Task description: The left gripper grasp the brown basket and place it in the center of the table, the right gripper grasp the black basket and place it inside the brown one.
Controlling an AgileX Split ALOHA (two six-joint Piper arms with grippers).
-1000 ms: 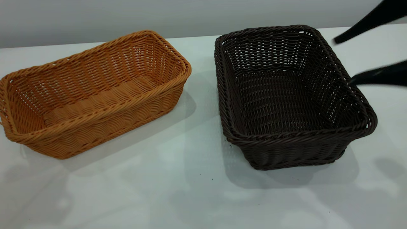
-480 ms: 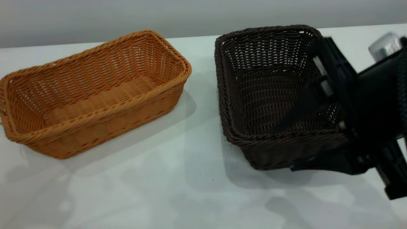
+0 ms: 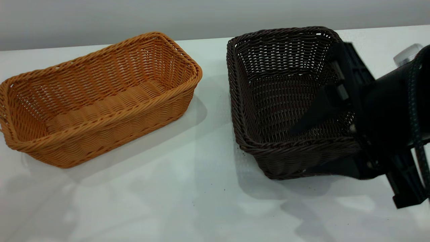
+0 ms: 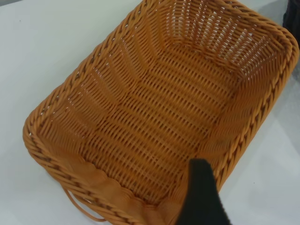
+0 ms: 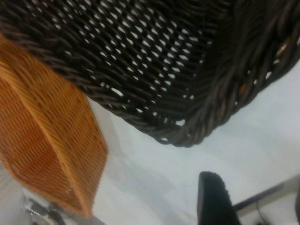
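Apparently the right gripper [image 3: 310,148] straddles the black basket's [image 3: 285,101] partly hidden wall.

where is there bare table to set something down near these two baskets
Free: the white table in front of both baskets, and the strip between the brown basket and the black basket. Crowded: the black basket's right end, where the right gripper straddles its near wall.
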